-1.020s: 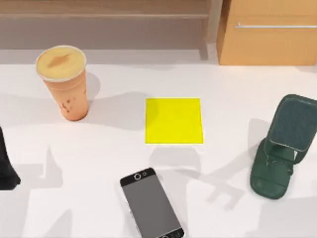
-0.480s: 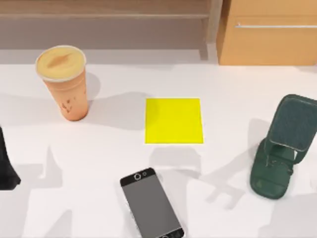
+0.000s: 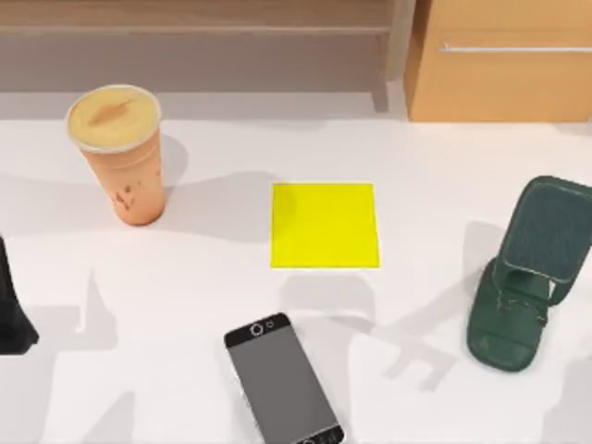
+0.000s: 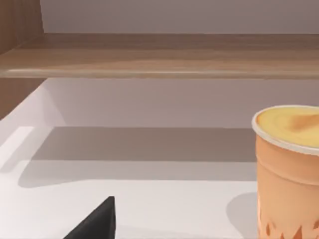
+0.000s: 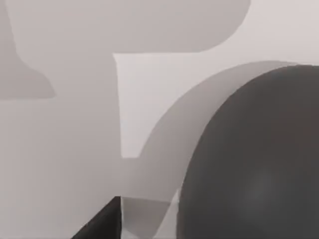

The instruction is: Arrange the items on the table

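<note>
Close above dark grey mouse (image 5: 254, 159), right pincer (image 5: 99, 221) state unclear, left arm (image 3: 11, 305) parked.

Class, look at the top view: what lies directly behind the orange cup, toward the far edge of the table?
Behind the orange cup there is bare white table, then a light wooden shelf against the wall. The strip of table just behind the cup's base is covered by the cup itself.
</note>
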